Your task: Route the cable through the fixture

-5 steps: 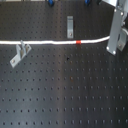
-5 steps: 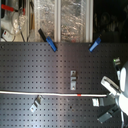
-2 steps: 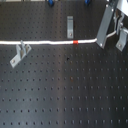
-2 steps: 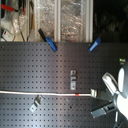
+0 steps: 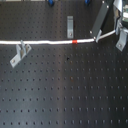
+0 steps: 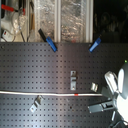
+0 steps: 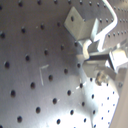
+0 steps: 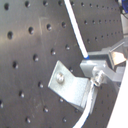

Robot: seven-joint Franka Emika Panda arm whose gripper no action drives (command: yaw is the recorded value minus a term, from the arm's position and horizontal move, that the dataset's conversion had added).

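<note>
The white cable (image 5: 45, 42) lies across the black perforated board, with its red band (image 5: 75, 41) near the middle. In the second exterior view the cable (image 6: 45, 93) runs from the left edge to my gripper (image 6: 108, 94). My gripper (image 5: 118, 33) at the first exterior view's right is shut on the cable partway along and holds it slightly raised. An angled metal bracket (image 5: 19, 53) touches the cable at the left. A second bracket (image 5: 70, 26) stands behind it, and a third (image 5: 121, 43) is beside the gripper. Both wrist views show the cable (image 8: 76, 30) next to a bracket (image 8: 70, 86).
Two blue-handled tools (image 6: 48, 41) (image 6: 96, 44) lie at the board's far edge in the second exterior view, with clutter and foil-covered bins (image 6: 75, 17) behind them. The board (image 5: 65, 95) is dotted with holes all over.
My gripper has shifted a little with the cable still in it. The cable's lie across the board is much the same.
</note>
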